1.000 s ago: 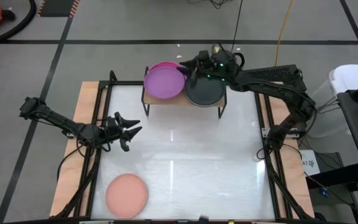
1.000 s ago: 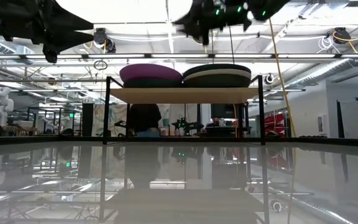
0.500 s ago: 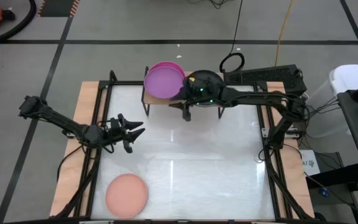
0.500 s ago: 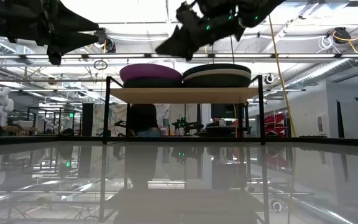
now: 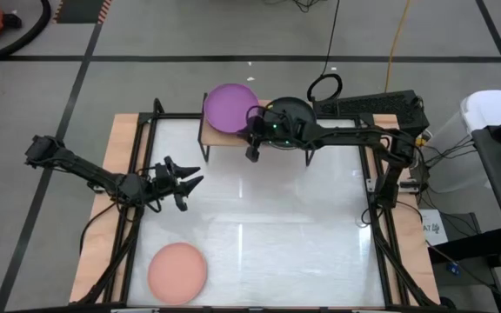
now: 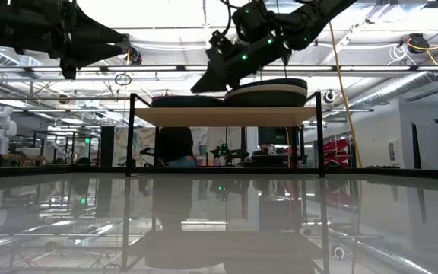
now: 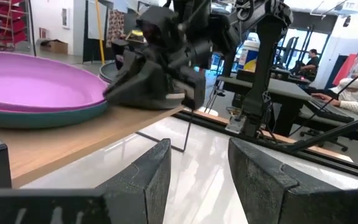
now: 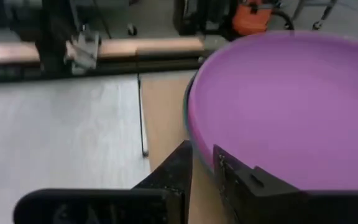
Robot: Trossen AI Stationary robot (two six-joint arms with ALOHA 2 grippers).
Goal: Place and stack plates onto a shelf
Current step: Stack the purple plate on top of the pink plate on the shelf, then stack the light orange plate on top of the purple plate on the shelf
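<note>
Reaching right gripper (image 5: 251,153) pinches purple plate (image 5: 230,108) rim between fingers | plate shifted since earlier | left gripper (image 5: 183,182) hovers open

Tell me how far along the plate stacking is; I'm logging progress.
Mostly done: two stacks sit on the shelf, one topped by the purple plate, the other by a charcoal plate. In hand: the right gripper is at the purple plate's rim, apparently nudging that stack. Left: the salmon pink plate lies on the table, with the left gripper open above the table.
</note>
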